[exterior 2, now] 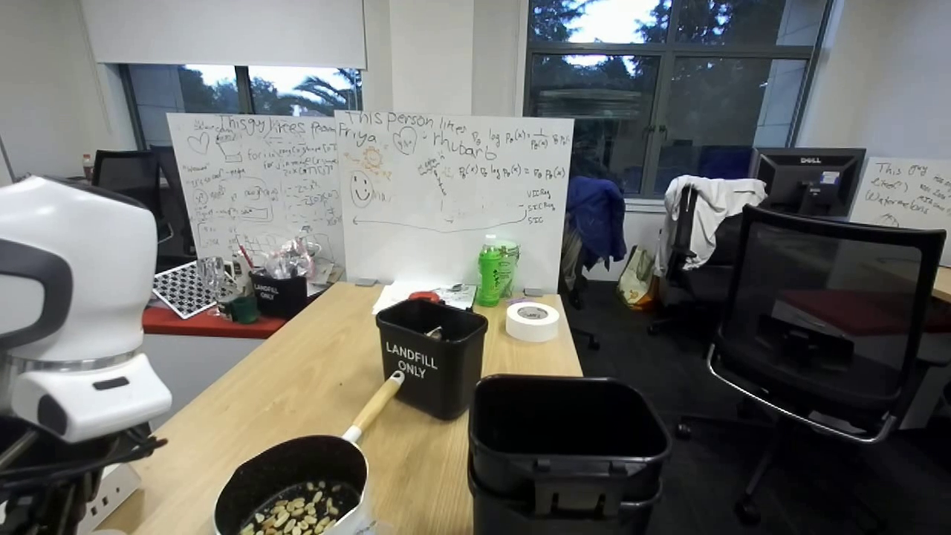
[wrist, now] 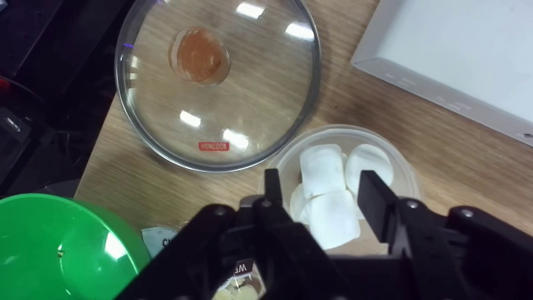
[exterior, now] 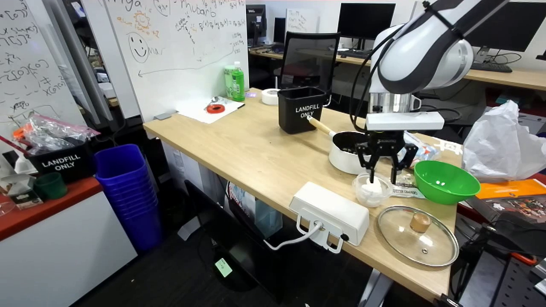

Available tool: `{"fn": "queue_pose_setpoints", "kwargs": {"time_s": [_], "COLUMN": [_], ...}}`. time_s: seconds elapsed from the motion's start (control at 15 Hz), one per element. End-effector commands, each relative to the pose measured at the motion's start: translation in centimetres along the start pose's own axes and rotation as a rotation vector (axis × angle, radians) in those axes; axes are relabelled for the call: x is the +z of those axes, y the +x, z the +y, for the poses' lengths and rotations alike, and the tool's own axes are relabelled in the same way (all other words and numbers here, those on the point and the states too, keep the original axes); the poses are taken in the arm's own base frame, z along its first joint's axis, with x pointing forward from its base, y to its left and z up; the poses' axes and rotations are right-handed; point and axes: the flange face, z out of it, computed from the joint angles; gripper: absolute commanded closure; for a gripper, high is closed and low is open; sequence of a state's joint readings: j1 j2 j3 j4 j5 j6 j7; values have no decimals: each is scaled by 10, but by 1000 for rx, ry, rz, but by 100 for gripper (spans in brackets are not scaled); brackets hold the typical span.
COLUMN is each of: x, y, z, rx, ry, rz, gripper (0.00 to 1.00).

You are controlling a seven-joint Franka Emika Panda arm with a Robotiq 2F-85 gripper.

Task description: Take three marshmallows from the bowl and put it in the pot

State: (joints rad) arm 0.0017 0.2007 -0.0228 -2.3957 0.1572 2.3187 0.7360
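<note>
Several soft-looking, rounded white marshmallows lie in the clear plastic bowl beneath your fingers, which are spread and hold nothing. You see none in the visible part of the smooth white-sided pot, beyond the fingers in an exterior view, only pale nut-like pieces, so all three transfers probably lie ahead.

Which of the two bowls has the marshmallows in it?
The clear bowl beneath the gripper, beside the glass lid: white marshmallows show inside it, while the bright green bowl shows none.
</note>
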Motion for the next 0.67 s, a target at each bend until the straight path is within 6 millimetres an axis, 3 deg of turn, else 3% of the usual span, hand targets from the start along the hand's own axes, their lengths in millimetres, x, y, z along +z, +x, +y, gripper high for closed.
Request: {"fn": "queue_pose_setpoints", "kwargs": {"time_s": [0.0, 0.33, 0.6], "x": [4, 3, 5], "y": [3, 5, 6], "z": [-2, -7, -10], "rx": [15, 15, 15], "ry": [1, 8, 10], "rz": [7, 33, 47], "gripper": [58, 39, 49]}}
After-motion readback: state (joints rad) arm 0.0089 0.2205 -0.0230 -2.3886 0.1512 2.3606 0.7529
